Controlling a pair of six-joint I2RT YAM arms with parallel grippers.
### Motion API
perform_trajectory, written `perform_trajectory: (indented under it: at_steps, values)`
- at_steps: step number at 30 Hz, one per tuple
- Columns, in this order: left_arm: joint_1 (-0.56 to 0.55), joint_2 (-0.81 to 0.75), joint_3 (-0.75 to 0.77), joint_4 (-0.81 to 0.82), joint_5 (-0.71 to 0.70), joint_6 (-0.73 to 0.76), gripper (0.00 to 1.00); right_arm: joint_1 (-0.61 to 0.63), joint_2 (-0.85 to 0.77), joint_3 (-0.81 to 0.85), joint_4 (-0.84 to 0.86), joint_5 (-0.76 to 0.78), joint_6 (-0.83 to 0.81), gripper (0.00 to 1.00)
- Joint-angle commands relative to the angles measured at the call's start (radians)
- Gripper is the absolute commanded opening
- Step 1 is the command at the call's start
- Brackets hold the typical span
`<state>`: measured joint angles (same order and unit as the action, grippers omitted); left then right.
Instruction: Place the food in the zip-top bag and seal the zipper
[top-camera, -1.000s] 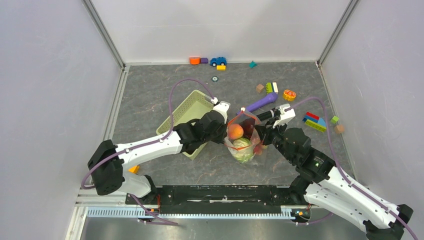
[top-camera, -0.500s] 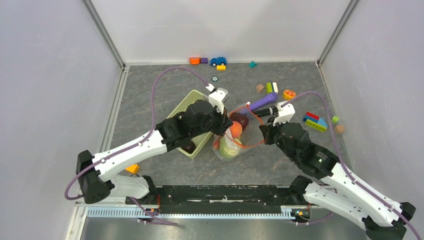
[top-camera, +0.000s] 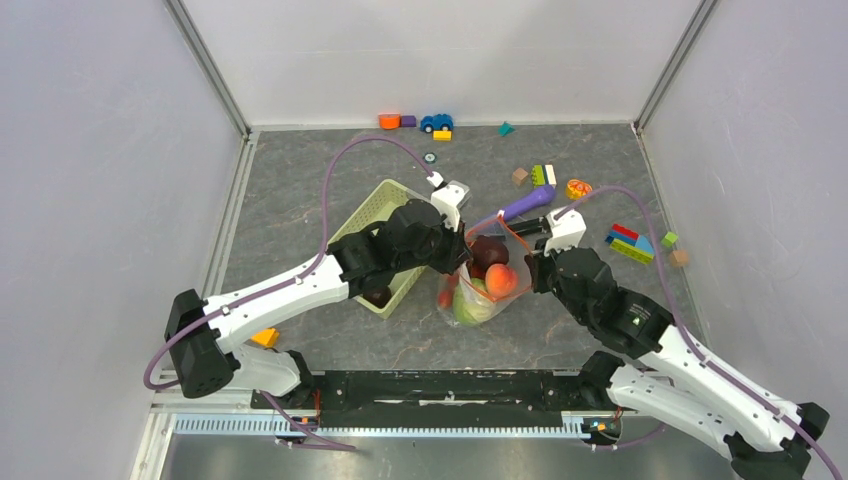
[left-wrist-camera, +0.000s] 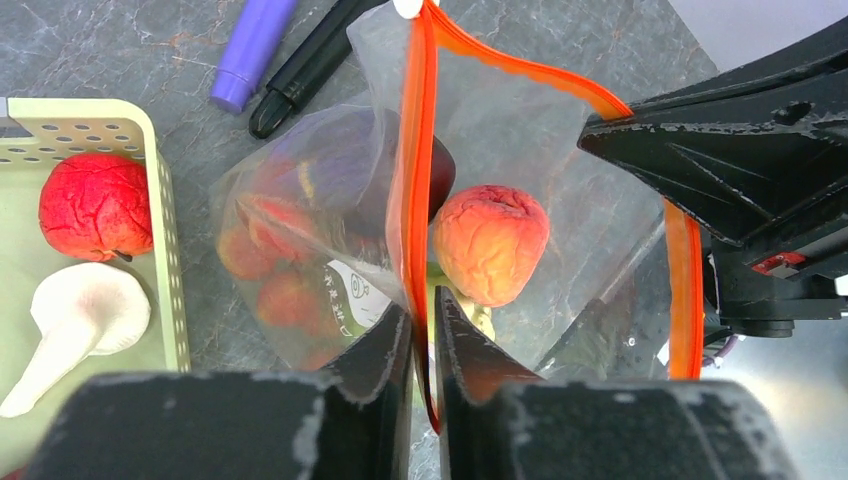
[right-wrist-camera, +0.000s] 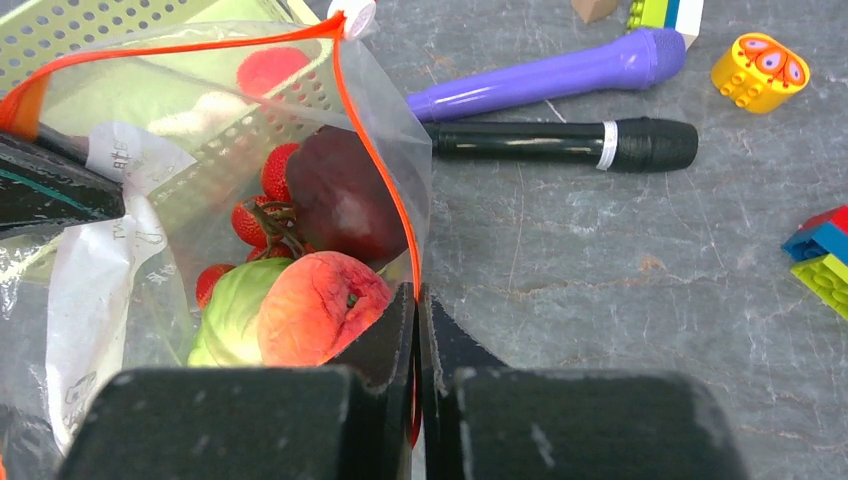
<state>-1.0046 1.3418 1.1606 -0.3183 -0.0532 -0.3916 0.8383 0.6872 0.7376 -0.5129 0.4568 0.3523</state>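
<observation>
Three pale walls (top-camera: 440, 60), seemingly marbled tabletop (top-camera: 300, 190)

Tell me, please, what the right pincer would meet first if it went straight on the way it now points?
Shut on the orange zipper, the right pincer would probably meet the black microphone first, near its tip, though depth is unclear.

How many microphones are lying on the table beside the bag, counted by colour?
Purple microphone: 1
Black microphone: 1
Total: 2
</observation>
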Motion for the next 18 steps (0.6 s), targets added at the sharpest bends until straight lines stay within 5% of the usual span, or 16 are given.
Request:
perform_trajectory:
  at_steps: [1,3,5,7,8,18]
  values:
    - [0.001,-0.019,0.024,0.019,-0.029,0.017,0.22,0.005,-0.07,-0.034,0.127,0.015,-0.051,0.03]
    - [0.001,-0.022,0.024,0.017,-0.03,0.017,0.27,0.006,-0.107,-0.059,0.168,0.006,-0.063,0.03]
    - [0.002,-0.025,0.026,0.016,-0.031,0.02,0.44,0.005,-0.136,-0.083,0.207,-0.011,-0.079,0.03]
    - [0.002,-0.03,0.029,0.011,-0.029,0.028,0.91,0.005,-0.158,-0.102,0.246,-0.033,-0.097,0.03]
    - [0.002,-0.035,0.03,0.007,-0.032,0.037,0.99,0.005,-0.168,-0.109,0.263,-0.041,-0.104,0.03]
    - [0.041,-0.147,-0.023,-0.03,-0.299,0.039,1.0,0.006,-0.158,-0.134,0.301,-0.051,-0.139,0.03]
